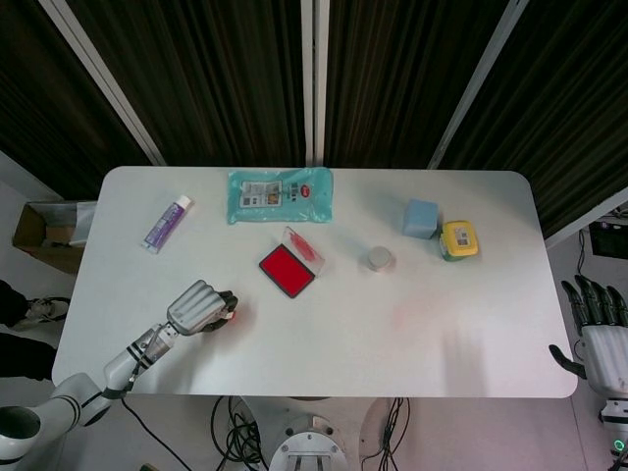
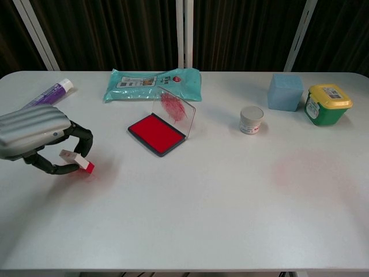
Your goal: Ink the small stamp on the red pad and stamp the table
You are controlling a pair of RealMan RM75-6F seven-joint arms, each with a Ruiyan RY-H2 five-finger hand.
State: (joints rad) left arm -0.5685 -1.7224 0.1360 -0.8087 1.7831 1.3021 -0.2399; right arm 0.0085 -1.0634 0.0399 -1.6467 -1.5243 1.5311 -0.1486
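Stamp, small with a white body and red base [image 2: 76,160], sits pinched in the curled fingers of the left hand [image 2: 36,141] near the front-left of the white surface [image 2: 202,202]. It lies tilted, long axis nearly level, red end pointing right toward the open red ink pad [image 2: 157,133], which is well apart. Beyond the pad lies a teal wipes packet [image 2: 153,83], and a purple tube [image 2: 45,96] is behind the hand. The right hand [image 1: 597,332] hangs off the surface's right edge, fingers spread and empty, cut off by the frame.
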